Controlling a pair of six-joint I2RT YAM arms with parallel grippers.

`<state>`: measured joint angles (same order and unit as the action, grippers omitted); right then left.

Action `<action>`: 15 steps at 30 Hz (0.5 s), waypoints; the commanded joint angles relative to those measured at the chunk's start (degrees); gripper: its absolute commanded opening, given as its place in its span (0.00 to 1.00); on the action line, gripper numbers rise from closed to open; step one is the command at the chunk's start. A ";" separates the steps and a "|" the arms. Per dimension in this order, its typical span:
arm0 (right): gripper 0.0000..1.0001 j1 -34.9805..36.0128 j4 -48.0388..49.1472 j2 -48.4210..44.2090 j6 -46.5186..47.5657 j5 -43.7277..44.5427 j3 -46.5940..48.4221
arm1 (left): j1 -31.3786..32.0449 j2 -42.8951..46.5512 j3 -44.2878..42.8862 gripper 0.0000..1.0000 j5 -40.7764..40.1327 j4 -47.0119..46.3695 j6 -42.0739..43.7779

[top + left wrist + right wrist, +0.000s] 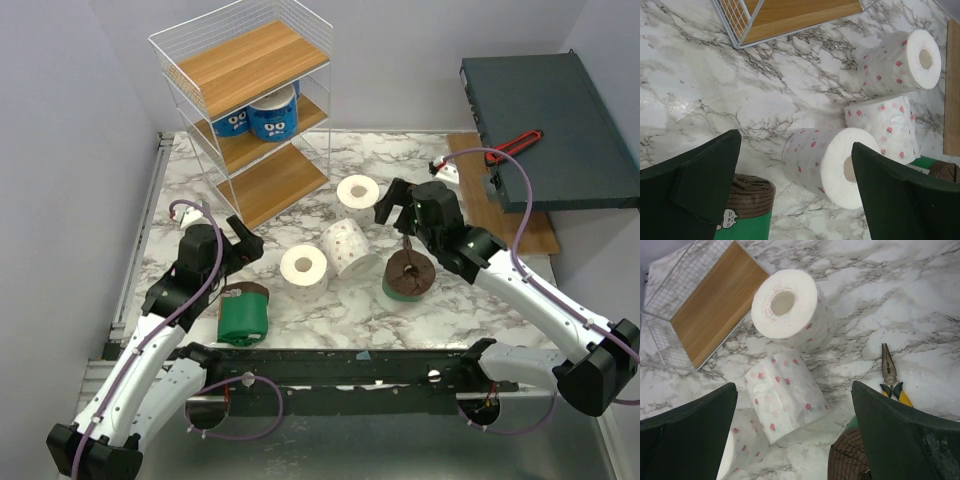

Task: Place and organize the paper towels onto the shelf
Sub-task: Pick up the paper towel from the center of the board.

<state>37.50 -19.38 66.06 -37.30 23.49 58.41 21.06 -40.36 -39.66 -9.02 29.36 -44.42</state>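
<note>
Shelf [250, 70], far left: two blue rolls [262, 118] on its middle tier. Left gripper [245, 240] jaws wide, empty, near the lying green roll [243, 312]. Three white rolls [350, 247] mid-table. Right gripper [392, 205] wide, empty, beside the brown-ended roll [408, 274]. Judged between picks; next needs descent, closing. Marble table [390, 155], grey walls.
</note>
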 commanded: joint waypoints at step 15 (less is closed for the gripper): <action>1.00 -0.03 -0.05 -8.15 2.70 -7.66 -8.04 | -0.05 7.45 3.39 0.98 6.10 -0.75 0.29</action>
<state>37.50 -19.64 59.90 -36.05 19.57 51.13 21.10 -32.71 -37.60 -9.50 32.27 -46.87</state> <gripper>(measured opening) 0.998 0.985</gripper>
